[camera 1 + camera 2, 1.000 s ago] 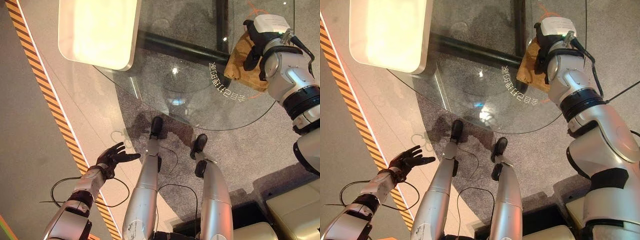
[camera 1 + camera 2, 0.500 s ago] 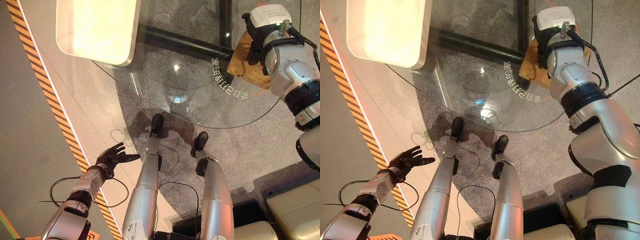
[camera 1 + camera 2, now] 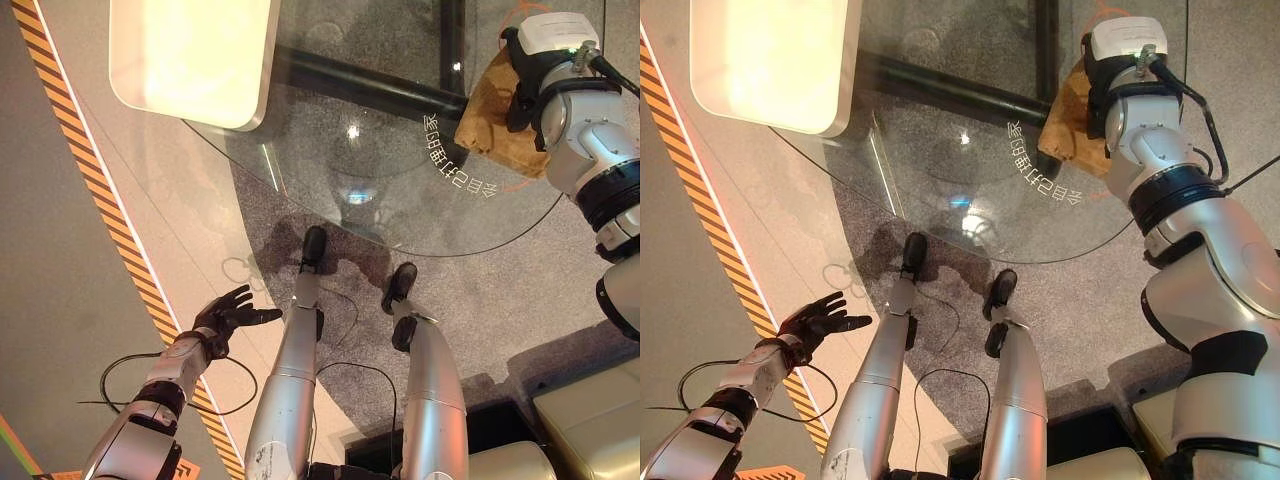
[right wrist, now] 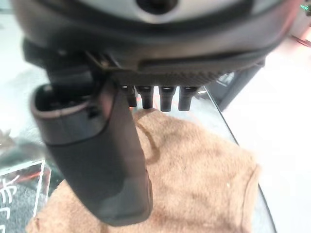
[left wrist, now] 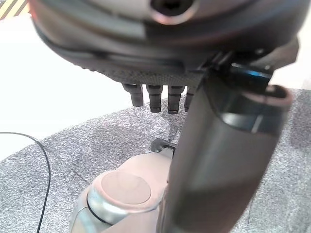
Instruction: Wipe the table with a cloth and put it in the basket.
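- The brown cloth (image 3: 492, 112) was found lying flat on the round glass table (image 3: 330, 150), near its right edge.
- The right hand (image 4: 146, 73) was laid on top of the cloth; in the right wrist view its fingers (image 4: 167, 98) were seen straight over the pile, thumb alongside, nothing pinched.
- Step judged: wiping in hand, cloth pressed under a flat hand. Binning was not yet begun.
- Next move judged to call for further sweeps with pressure kept, then a closing of the fingers to gather the cloth.
- The left hand (image 3: 228, 314) was seen low over the floor, fingers spread and relaxed, holding nothing.
- The cream tray-like container (image 3: 190, 60) at the table's far left, possibly the basket, was given by the eye views alone; cloth texture and finger posture were given by the right wrist view.
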`<state>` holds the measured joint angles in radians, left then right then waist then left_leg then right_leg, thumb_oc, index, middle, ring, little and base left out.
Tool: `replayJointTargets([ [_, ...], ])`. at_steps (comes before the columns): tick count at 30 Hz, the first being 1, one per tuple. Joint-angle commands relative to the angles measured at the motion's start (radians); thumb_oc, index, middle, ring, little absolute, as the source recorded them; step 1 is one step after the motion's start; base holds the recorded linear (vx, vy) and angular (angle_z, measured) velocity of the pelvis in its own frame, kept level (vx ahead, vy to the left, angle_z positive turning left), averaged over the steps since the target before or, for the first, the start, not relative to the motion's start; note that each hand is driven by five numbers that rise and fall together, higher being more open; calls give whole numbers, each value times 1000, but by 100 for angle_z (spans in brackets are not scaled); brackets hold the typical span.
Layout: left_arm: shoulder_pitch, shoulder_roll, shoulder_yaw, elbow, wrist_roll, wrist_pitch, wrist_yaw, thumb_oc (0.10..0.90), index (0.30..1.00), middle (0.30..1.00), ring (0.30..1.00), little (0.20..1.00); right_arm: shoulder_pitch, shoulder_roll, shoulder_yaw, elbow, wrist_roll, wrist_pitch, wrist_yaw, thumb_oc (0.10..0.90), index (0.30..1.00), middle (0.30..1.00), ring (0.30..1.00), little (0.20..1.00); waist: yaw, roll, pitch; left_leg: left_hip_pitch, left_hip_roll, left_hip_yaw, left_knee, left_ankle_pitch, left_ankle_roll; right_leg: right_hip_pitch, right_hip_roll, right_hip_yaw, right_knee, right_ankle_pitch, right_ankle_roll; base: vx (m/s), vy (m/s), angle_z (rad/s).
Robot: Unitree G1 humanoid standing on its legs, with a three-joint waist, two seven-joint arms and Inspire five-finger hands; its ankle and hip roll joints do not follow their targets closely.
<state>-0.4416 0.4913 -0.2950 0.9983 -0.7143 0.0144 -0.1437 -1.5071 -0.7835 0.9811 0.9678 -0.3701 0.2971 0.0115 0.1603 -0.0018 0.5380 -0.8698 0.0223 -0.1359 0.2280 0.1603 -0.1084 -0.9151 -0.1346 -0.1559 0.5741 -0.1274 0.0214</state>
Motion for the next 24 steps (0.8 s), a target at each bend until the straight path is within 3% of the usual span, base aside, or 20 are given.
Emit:
replayJointTargets([
  [1, 74, 40, 10, -8, -6, -4, -9, 800, 900, 900, 900, 900, -66, -119, 11, 33, 34, 31, -46, 800, 900, 900, 900, 900, -12, 29, -18, -5, -81, 23, 138, -126, 86, 40, 62, -3, -165, 119, 11, 0, 0, 0],
  [15, 79, 28, -4, -17, -13, -14, -5, 800, 900, 900, 900, 900, -51, -100, -7, 12, 56, -34, -64, 800, 900, 900, 900, 900, -16, 43, -18, -17, -82, 28, 135, -125, 86, 23, 62, 1, -167, 120, 10, 0, 0, 0],
  [24, 77, 12, -16, -13, -7, -22, -8, 800, 900, 900, 900, 900, -46, -56, -47, 39, 144, -45, -110, 800, 900, 900, 900, 900, -6, 53, -18, -27, -84, 25, 136, -123, 87, 13, 59, -2, -161, 118, 8, 0, 0, 0],
])
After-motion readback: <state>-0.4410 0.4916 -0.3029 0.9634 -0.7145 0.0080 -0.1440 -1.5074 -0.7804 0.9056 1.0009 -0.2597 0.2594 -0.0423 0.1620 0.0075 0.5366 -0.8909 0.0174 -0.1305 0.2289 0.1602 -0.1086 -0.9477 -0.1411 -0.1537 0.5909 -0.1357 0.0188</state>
